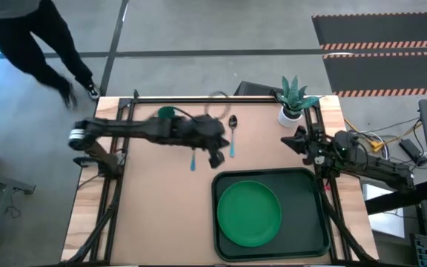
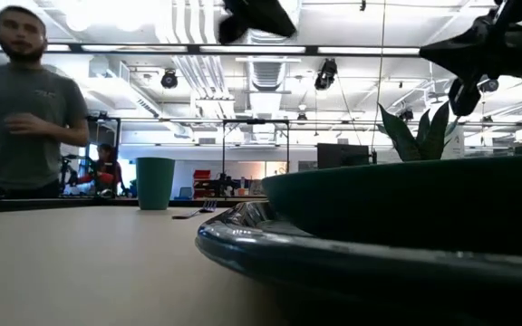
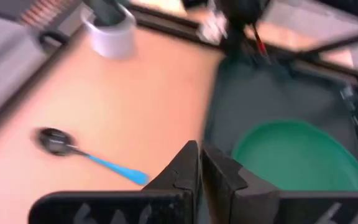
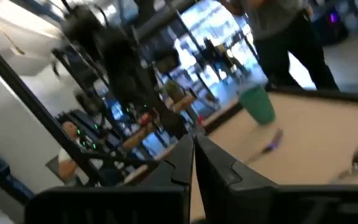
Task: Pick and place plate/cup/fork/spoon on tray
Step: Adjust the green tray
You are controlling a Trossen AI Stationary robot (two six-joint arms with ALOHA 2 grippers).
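Just wood table point(image 1: 161, 200), person point(image 2: 25, 109) behind.

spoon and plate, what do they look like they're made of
Spoon: the bowl looks like metal, dark and shiny with a bright glint; the light blue handle is probably plastic, its colour flat and even.

Plate: likely plastic, one uniform bright green with a soft sheen and no pattern. It lies in the dark tray.
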